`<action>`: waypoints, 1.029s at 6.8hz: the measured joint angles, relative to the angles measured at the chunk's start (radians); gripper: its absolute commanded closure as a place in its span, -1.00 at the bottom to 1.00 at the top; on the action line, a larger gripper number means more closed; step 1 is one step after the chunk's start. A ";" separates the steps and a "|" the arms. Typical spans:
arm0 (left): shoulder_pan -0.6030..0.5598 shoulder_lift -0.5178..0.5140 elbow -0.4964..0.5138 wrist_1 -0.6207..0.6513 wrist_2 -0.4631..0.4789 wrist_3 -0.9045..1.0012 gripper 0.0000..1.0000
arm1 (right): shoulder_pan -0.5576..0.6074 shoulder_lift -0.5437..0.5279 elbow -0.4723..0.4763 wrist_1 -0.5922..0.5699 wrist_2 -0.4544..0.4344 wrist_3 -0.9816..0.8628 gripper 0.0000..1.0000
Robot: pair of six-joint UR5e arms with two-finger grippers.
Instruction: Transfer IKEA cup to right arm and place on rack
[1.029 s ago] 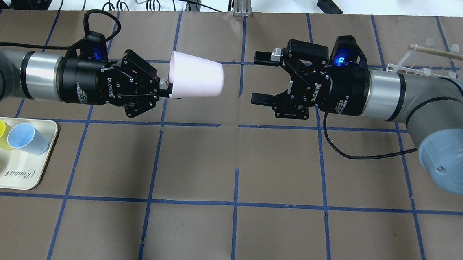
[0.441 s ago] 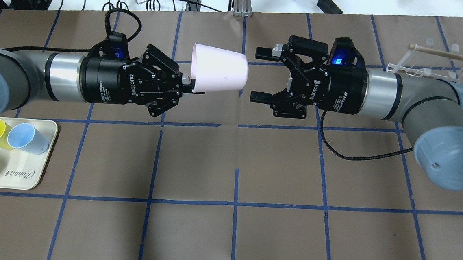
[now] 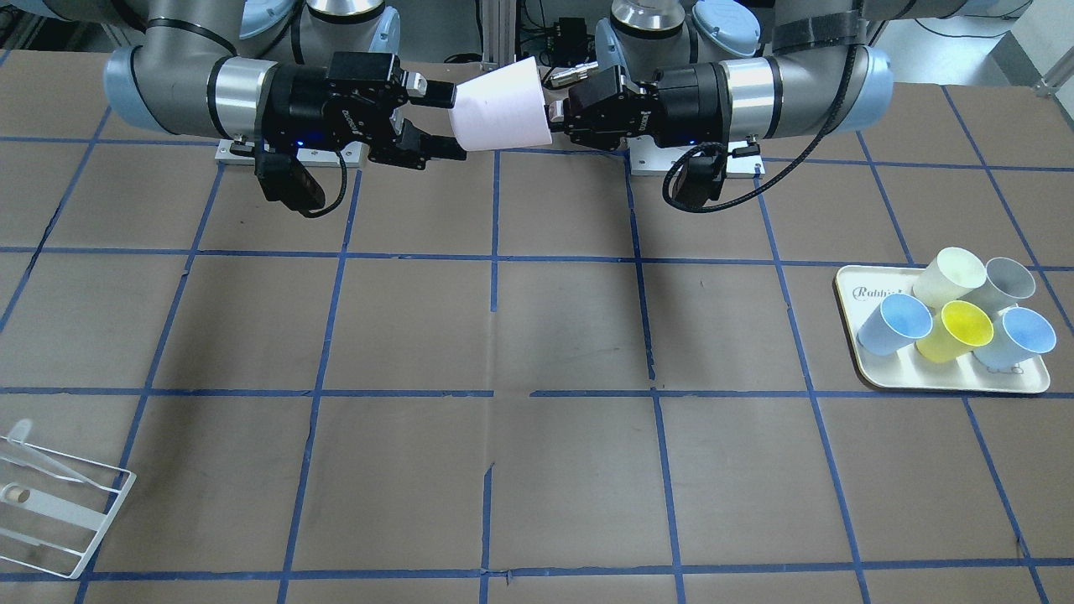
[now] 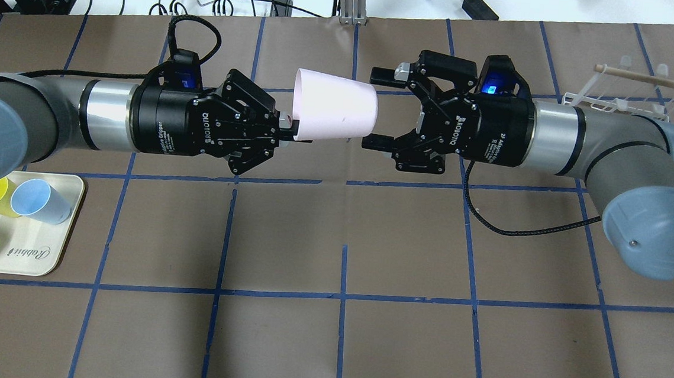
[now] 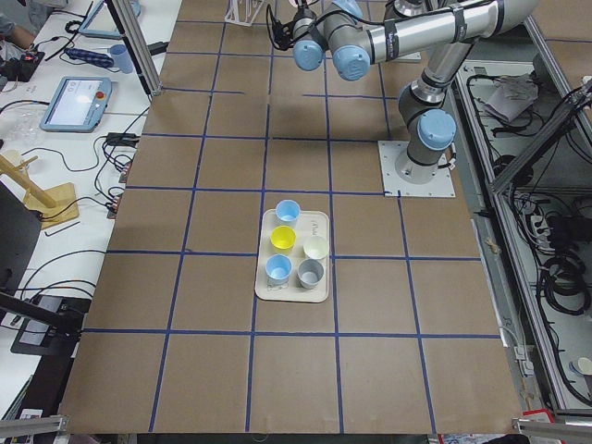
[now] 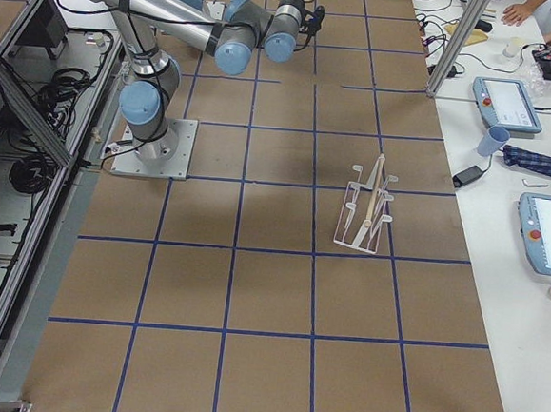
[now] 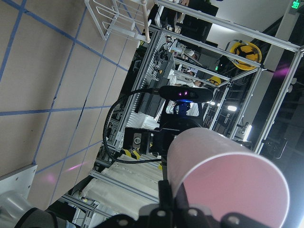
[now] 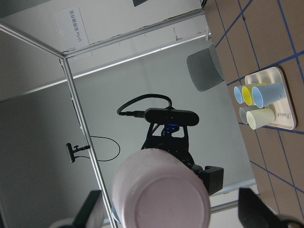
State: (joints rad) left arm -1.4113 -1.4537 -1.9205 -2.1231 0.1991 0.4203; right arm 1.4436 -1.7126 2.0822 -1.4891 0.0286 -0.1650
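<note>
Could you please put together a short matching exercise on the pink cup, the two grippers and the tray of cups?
Things:
1. pink cup
2. left gripper
3. right gripper
4. tray

States:
A. open around the cup's base
B. loaded with five cups
C. in the air, lying sideways
D. shut on the cup's rim

Pairs: 1-C, 2-D, 3-A, 4-B

The IKEA cup [image 4: 334, 107] has its narrow base between the right gripper [image 4: 378, 108]'s spread fingers, with a gap on each side. The left gripper [image 4: 291, 127] blocks its rim end; the rack [image 4: 616, 103] and tray [image 4: 53, 258] stand well apart.
</note>
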 measured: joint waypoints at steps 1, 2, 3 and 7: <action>-0.010 -0.001 0.000 0.005 0.000 0.000 1.00 | 0.001 -0.004 0.000 0.000 0.000 0.014 -0.76; -0.020 -0.002 0.000 0.013 -0.001 0.000 1.00 | 0.002 -0.005 0.000 0.000 0.001 0.020 -0.70; -0.025 -0.002 0.000 0.017 -0.001 0.000 1.00 | 0.002 -0.006 0.000 0.000 0.001 0.029 -0.68; -0.029 0.005 0.003 0.021 0.001 0.000 1.00 | 0.002 -0.033 0.000 0.003 -0.001 0.125 -0.49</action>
State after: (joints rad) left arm -1.4403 -1.4488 -1.9175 -2.1022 0.1998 0.4203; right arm 1.4453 -1.7457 2.0817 -1.4860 0.0277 -0.0396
